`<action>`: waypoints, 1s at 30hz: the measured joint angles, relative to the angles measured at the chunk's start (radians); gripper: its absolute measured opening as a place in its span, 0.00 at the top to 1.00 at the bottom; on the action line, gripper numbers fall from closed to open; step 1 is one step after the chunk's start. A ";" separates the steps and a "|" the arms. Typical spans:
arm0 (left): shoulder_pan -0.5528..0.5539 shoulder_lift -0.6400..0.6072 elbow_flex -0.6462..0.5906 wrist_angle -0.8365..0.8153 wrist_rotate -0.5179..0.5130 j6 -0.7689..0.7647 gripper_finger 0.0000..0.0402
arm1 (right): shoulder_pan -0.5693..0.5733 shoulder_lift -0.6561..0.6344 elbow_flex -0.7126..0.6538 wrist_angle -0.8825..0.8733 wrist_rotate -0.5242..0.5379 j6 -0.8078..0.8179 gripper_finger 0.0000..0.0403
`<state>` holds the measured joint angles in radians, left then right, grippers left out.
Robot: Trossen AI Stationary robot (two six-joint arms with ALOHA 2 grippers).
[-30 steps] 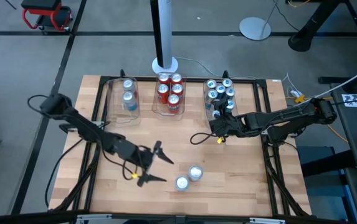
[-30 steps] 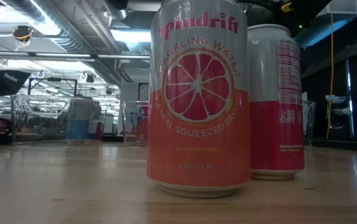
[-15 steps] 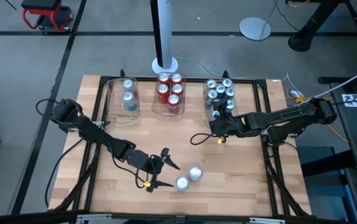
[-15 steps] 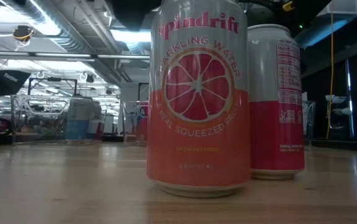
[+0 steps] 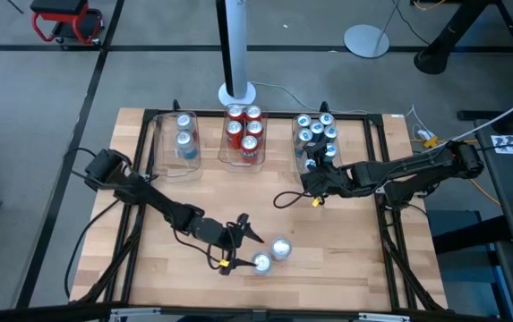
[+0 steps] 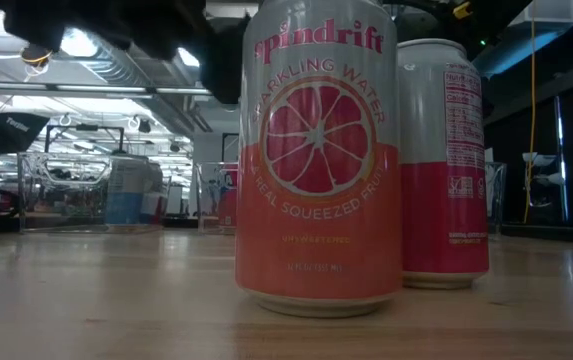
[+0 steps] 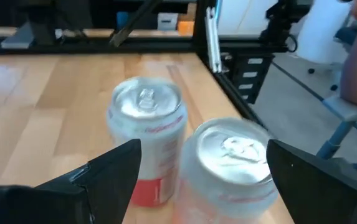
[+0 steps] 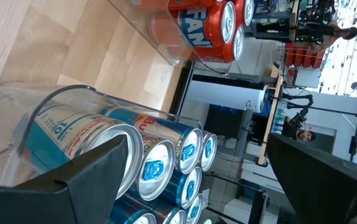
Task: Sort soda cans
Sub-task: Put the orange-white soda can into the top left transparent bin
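Two loose soda cans with pink-and-silver bodies stand upright on the wooden table near its front edge, one (image 5: 262, 262) (image 7: 231, 168) nearer my left gripper, the other (image 5: 280, 249) (image 7: 147, 146) just behind it. My left gripper (image 5: 241, 250) (image 7: 203, 155) is open, low and close on their left side; its fingers stand wide of the nearer can and touch nothing. My right gripper (image 5: 308, 185) (image 8: 197, 149) waits open just in front of the right tray of blue cans (image 8: 159, 168). In the low view the two loose cans (image 6: 316, 160) (image 6: 444, 160) fill the foreground.
Three clear trays stand along the far edge: the left tray (image 5: 164, 148) with two silver-blue cans, the middle tray (image 5: 222, 143) with red cans, the right tray (image 5: 296, 148) with several blue cans. A white post (image 5: 235, 54) rises behind them. Bare wood lies between the trays and the loose cans.
My left gripper has come down and moved toward the table's right edge, closing on the two loose cans, and has stayed open. In the low view its dark arm has come into the picture at the top left. The cans have not moved.
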<state>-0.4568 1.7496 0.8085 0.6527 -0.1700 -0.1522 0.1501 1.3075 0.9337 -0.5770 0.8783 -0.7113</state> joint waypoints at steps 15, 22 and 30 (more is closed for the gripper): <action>0.001 0.050 0.009 0.104 0.037 -0.002 0.17 | 0.000 0.000 0.000 0.000 0.000 0.000 0.06; 0.001 0.044 0.009 0.127 0.037 0.020 0.17 | 0.000 0.000 0.000 0.000 0.000 0.000 0.06; 0.004 0.044 0.009 0.135 0.032 -0.024 0.17 | 0.000 0.000 0.000 0.000 -0.001 0.000 0.06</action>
<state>-0.4529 1.7931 0.8173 0.7876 -0.1375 -0.1764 0.1501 1.3075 0.9337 -0.5770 0.8776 -0.7116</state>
